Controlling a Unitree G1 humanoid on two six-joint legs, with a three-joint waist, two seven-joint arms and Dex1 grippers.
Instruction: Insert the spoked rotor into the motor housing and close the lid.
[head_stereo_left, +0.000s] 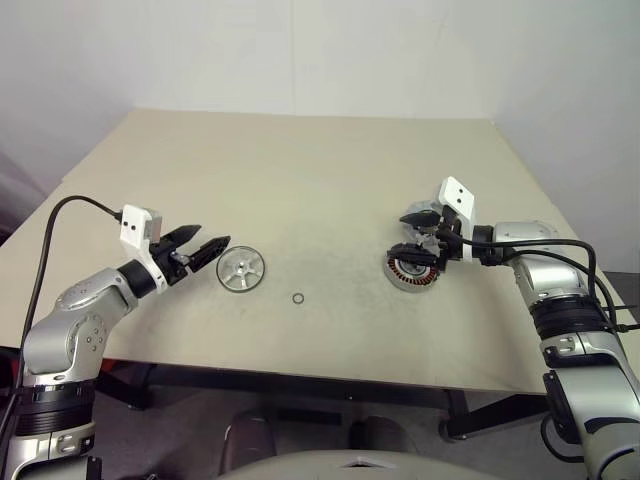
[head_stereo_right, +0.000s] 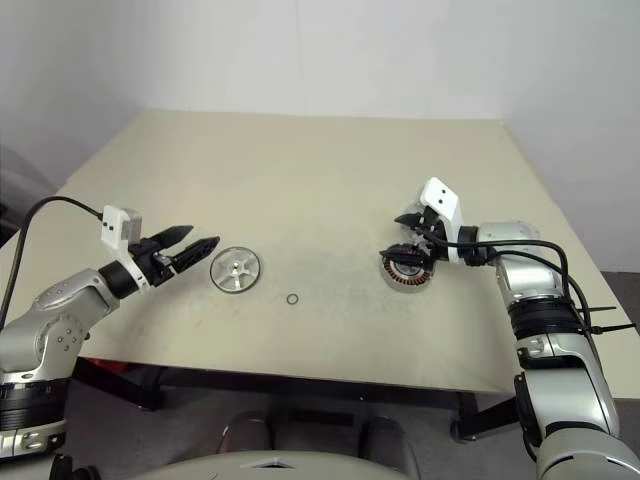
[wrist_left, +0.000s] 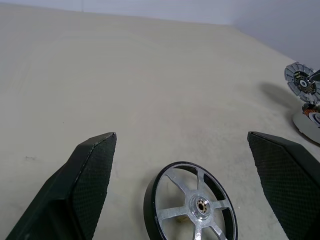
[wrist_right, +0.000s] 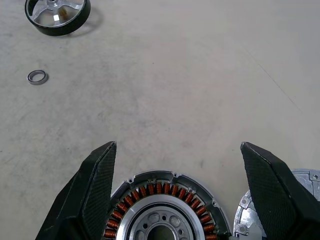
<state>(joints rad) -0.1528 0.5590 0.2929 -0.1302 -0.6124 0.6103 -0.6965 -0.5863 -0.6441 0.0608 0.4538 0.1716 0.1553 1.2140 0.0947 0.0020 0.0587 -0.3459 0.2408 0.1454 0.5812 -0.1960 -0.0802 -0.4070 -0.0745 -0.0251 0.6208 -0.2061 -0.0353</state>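
Observation:
The spoked rotor (head_stereo_left: 241, 270), a silver wheel with a dark rim, lies flat on the table at the left. My left gripper (head_stereo_left: 212, 241) is open just left of it, and in the left wrist view the rotor (wrist_left: 192, 205) sits low between the fingers, untouched. At the right stands the motor housing (head_stereo_left: 412, 272), its copper-red windings (wrist_right: 150, 192) facing up. My right gripper (wrist_right: 177, 145) is open over the housing, holding nothing. The grey lid (wrist_right: 280, 210) lies right beside the housing on its far side.
A tiny thin silver ring (head_stereo_left: 298, 298) lies loose on the beige table (head_stereo_left: 300, 170) between rotor and housing. The table's front edge (head_stereo_left: 300, 372) runs close below the parts. White walls stand behind and to the right.

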